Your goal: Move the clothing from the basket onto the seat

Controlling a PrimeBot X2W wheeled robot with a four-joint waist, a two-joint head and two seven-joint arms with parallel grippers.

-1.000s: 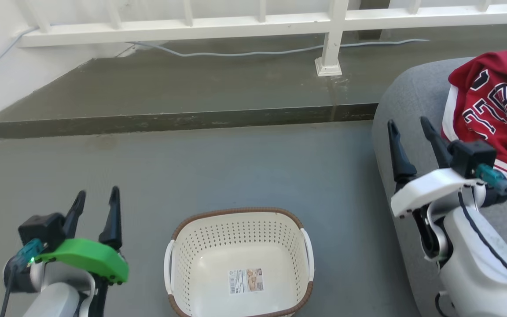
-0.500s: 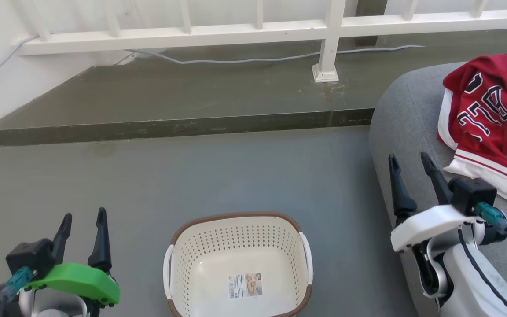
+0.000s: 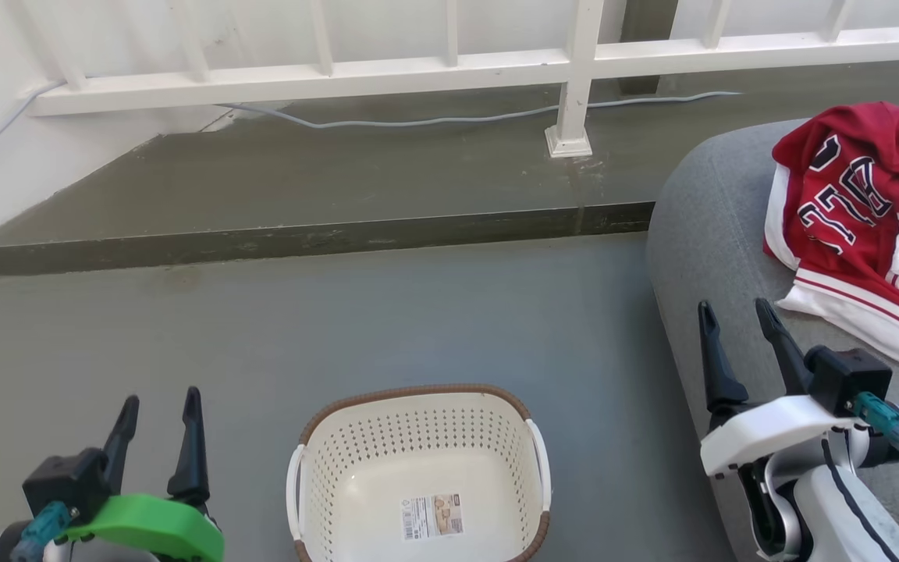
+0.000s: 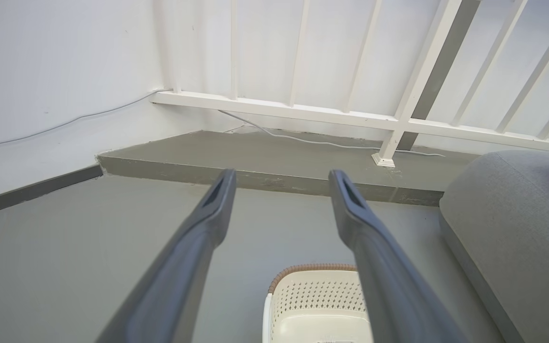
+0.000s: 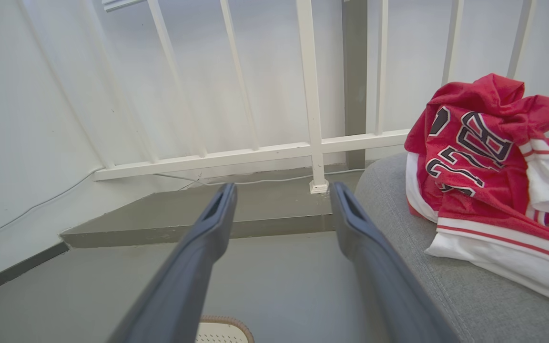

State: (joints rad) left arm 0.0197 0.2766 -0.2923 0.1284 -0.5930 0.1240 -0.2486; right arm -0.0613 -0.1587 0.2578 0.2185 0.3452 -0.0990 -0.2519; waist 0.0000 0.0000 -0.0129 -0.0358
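Right hand [image 3: 733, 306], fingers apart, is drawing back nearer, clear of the clothing [image 3: 855, 226] lying on the seat [image 3: 715, 234] at right; left hand [image 3: 161, 396], also apart, is drawing back left of the empty basket [image 3: 410, 389].

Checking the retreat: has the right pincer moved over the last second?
Yes. Against the clothing on the seat, the right pincer has drawn back toward the robot, more than the camera's shift.
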